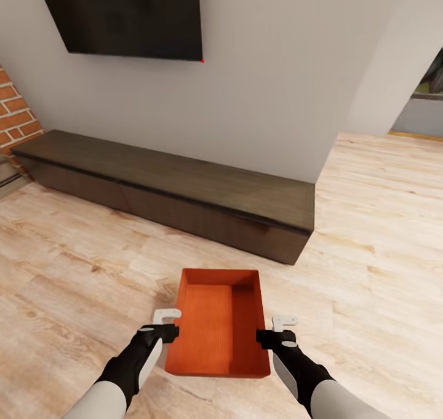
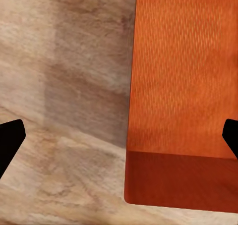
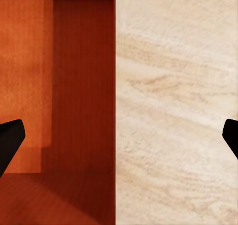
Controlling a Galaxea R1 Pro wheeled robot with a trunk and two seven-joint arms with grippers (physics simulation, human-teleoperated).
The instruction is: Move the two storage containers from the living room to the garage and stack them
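One orange-red storage container [image 1: 218, 320] is in front of me over the living room's light plank floor [image 1: 74, 271], open side up and empty. My left gripper [image 1: 167, 323] straddles its left wall and my right gripper [image 1: 278, 331] straddles its right wall. In the left wrist view the container's bottom [image 2: 183, 76] and wall pass between black fingertips [image 2: 10, 140] spread wide; the right wrist view shows its inner wall [image 3: 82, 86] between equally spread fingertips [image 3: 9, 140]. Both grippers are open. I cannot tell whether the container rests on the floor. The second container and the garage are out of view.
A long dark wood TV bench [image 1: 184, 191] stands just beyond the container against the cream wall, under a black TV [image 1: 129, 13]. A brick column [image 1: 15, 111] is at the far left. The plank floor runs to an opening [image 1: 424, 105] at the right.
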